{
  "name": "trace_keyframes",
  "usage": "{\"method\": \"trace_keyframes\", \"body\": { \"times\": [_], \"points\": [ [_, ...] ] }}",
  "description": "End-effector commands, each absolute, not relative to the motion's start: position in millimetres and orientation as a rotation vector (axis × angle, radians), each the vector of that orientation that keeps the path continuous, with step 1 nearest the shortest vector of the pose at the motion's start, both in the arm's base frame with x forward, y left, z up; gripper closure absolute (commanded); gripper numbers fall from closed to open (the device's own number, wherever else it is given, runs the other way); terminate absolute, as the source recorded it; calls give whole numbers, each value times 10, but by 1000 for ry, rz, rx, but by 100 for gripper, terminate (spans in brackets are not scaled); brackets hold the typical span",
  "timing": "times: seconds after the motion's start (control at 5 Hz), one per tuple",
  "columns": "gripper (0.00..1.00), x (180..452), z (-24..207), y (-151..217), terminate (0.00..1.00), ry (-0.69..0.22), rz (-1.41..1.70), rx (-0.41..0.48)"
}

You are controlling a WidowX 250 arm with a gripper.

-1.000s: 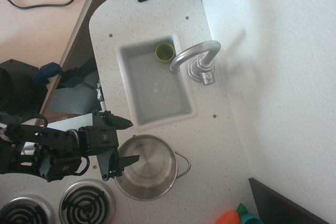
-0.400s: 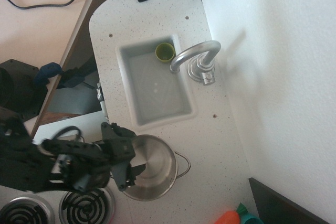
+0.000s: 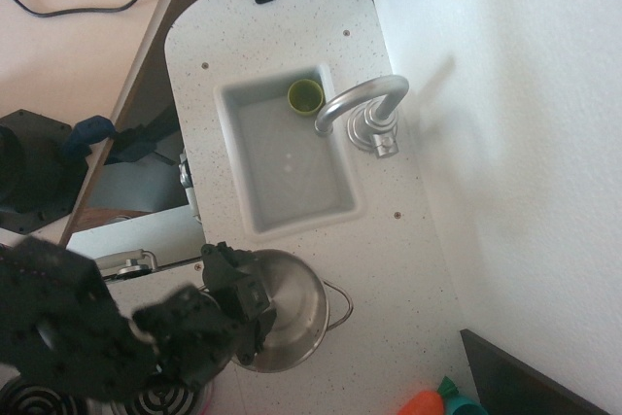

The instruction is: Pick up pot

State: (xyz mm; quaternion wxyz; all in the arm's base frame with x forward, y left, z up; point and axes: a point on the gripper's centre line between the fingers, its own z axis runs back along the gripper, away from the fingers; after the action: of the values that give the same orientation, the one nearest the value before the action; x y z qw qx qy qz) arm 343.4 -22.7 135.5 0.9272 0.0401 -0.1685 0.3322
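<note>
The shiny steel pot point(image 3: 292, 308) stands on the white counter just below the sink, with a wire loop handle point(image 3: 340, 303) on its right side. My black gripper point(image 3: 248, 308) reaches in from the lower left and sits over the pot's left rim. Its fingers point(image 3: 233, 274) straddle that rim, one part outside and one over the inside. The arm covers the pot's left part. I cannot tell whether the jaws are closed on the rim.
A sink point(image 3: 233, 133) holds a small green cup point(image 3: 305, 95) at its far corner, with a silver faucet point(image 3: 364, 109) beside it. A stove burner point(image 3: 24, 400) lies at the lower left. An orange and teal toy point(image 3: 442, 401) sits at the bottom right. The wall is on the right.
The arm has swung down and toward the camera, now larger and lower in view. The gripper was already over the pot's left rim and has shifted only slightly. The pot has barely moved.
</note>
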Motion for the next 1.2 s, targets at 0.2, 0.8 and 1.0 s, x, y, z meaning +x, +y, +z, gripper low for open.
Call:
{"method": "trace_keyframes", "body": {
  "times": [0.2,0.8,1.0],
  "points": [
    [0,3371,1182,76,0,-270,721,275],
    [0,3085,650,283,0,-224,758,128],
    [100,3105,560,229,0,-294,718,129]
  ]
}}
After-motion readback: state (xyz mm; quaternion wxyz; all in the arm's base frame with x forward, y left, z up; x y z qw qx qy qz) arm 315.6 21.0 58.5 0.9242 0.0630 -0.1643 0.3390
